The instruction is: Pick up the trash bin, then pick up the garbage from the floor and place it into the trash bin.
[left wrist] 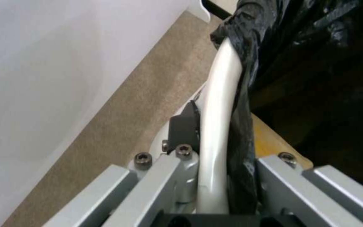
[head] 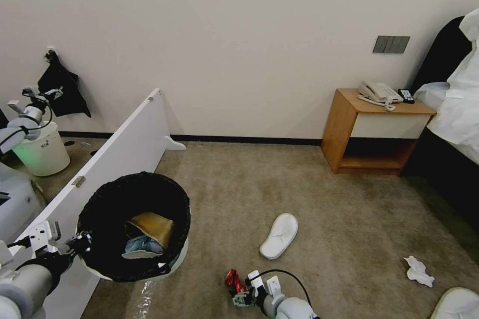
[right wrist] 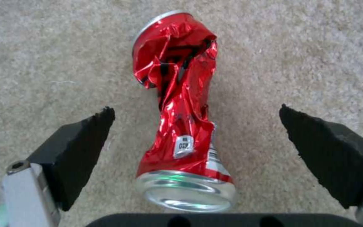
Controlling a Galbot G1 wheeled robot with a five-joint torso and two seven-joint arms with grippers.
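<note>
Head view: your left gripper (head: 82, 244) clamps the near-left rim of the trash bin (head: 134, 224), which sits at the lower left beside a long white board (head: 119, 159). You can see a tan cardboard box (head: 152, 227) and a blue face mask (head: 142, 245) lying inside on the black liner.

Left wrist view: the fingers (left wrist: 181, 132) are clenched on the white rim with the black bag (left wrist: 240, 132) folded over it; you have one finger outside the wall and the other inside against the bag. Carpet (left wrist: 135, 104) runs beside the bin.

Right wrist view: your right gripper (right wrist: 196, 115) is low over the floor (right wrist: 43, 47), claw released, pads (right wrist: 80, 142) spread wide on either side of the crushed red can (right wrist: 181, 126). The can lies on its side on the carpet between the pads, touching neither that you can see, its silver base toward the wrist.

Head view again: the can (head: 232, 279) lies at the near edge of the floor, just beyond the right gripper (head: 239, 294) and to the right of the bin. One white slipper (head: 279, 235) lies beyond it, mid-floor. A white tissue (head: 418, 271) lies well to the right, with a second slipper (head: 456, 304) in the near right corner. A wooden nightstand (head: 369, 132) with a phone (head: 379, 93) stands against the far wall.
</note>
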